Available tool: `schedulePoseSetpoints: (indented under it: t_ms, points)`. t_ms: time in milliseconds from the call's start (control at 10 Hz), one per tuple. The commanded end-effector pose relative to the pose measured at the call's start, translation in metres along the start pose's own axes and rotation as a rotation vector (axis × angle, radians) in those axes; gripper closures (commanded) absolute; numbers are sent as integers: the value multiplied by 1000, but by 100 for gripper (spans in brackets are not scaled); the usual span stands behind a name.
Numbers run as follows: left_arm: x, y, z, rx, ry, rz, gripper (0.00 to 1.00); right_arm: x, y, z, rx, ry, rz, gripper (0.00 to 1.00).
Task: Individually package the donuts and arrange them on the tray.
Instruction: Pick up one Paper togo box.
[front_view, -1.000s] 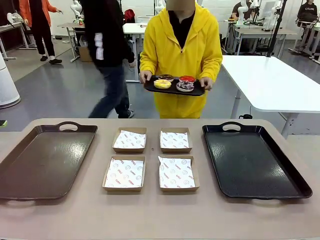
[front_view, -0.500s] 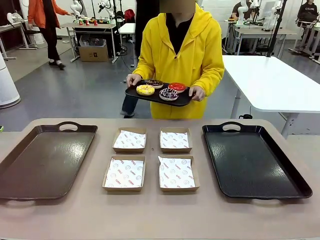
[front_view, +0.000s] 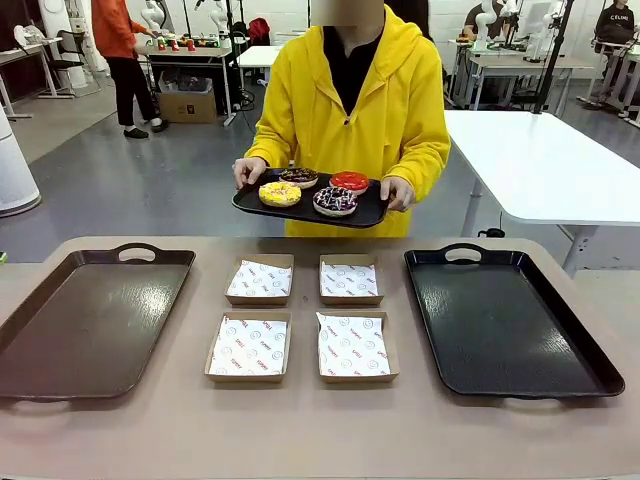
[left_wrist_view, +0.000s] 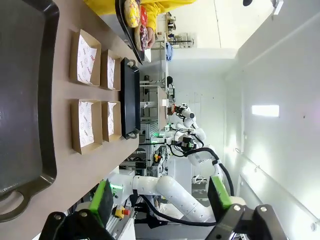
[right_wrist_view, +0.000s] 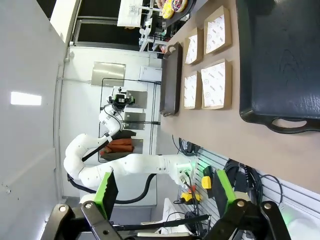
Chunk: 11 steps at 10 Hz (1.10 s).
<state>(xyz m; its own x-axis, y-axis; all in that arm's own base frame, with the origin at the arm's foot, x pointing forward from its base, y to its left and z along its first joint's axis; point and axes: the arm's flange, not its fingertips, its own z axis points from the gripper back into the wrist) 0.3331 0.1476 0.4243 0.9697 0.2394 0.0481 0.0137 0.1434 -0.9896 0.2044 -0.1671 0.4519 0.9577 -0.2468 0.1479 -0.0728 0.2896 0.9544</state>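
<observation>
While the four donuts (front_view: 335, 200) sit on the small tray (front_view: 300, 216) a person holds beyond the counter (front_view: 320, 430), the left tool (left_wrist_view: 160, 192) and right tool (right_wrist_view: 165, 185) gape empty; soft, light, with fragile icing, each seems best pinched gently across its sides

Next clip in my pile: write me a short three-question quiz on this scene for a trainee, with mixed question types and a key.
1. True or false: the donuts already lie in the paper-lined boxes.
2. How many boxes lie between the brown tray and the large black tray?
3. Fill in: the jaws of the left gripper and the right gripper both stand ____.

Key:
1. False. The person holds them on a small black tray.
2. Four.
3. Open.
</observation>
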Motion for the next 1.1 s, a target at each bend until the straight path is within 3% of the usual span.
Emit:
schedulePoseSetpoints:
  t_ms: [0, 1000]
  points:
    - [-1, -1, 2, -6, -3, -3, 0, 1, 1, 1, 15, 0, 8, 0]
    - [-1, -1, 2, -6, -3, -3, 0, 1, 1, 1, 15, 0, 8, 0]
